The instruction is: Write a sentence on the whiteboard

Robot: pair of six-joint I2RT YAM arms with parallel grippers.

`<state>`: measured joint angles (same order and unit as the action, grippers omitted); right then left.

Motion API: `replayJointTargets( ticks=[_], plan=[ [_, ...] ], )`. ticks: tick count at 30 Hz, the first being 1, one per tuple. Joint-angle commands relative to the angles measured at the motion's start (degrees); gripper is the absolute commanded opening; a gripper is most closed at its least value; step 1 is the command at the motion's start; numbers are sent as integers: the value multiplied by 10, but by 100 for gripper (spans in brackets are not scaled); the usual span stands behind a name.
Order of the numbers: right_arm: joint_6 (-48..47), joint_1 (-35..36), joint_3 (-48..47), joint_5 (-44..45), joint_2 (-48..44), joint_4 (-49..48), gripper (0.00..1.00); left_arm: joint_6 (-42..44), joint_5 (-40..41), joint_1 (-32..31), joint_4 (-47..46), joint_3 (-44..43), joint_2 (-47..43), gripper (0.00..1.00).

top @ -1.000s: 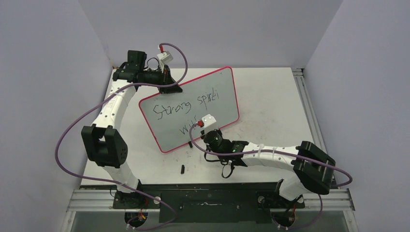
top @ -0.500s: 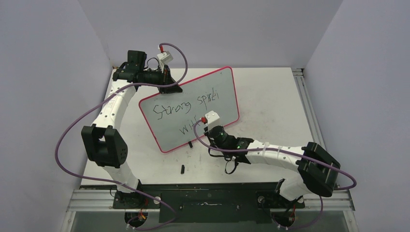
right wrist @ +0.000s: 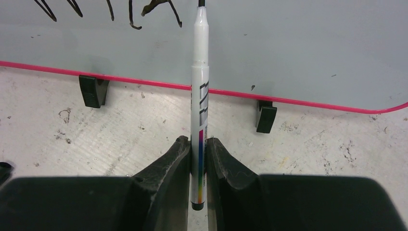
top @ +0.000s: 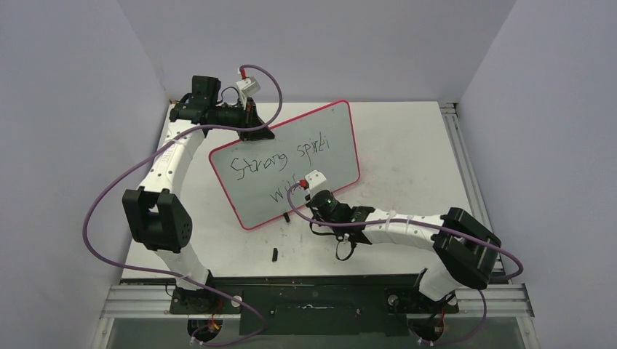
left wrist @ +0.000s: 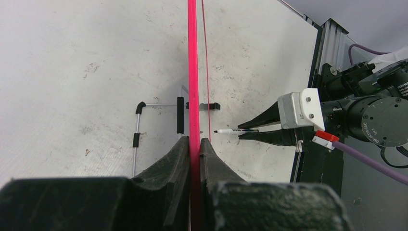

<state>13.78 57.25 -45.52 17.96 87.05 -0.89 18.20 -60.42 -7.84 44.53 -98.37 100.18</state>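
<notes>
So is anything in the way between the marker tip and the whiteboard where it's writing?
Nothing visible. The right gripper holds the marker upright with its tip aimed at the whiteboard, and the wrist view shows only bare board around the tip, with no object between them.

Robotics lab test cell. Evidence: plain lilac partition walls (top: 65,145) on left, far & right; scuffed white tabletop (top: 407,145); aluminium extrusion frame (top: 138,299) along near edge w/ left arm (top: 171,156) & right arm (top: 407,231) bolted on; purple cables (top: 94,211) looping loose betw. arm joints & bases.
</notes>
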Motion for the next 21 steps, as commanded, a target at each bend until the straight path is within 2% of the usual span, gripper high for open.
replayJointTargets(
  ticks=[1,21],
  plan=[
    [5,-10,-1,-11,7,-33,5,11,-1,-15,66,24,6,0],
    [31,-20,23,-38,30,-37,5,11,-3,-13,66,24,5,0]
  ],
)
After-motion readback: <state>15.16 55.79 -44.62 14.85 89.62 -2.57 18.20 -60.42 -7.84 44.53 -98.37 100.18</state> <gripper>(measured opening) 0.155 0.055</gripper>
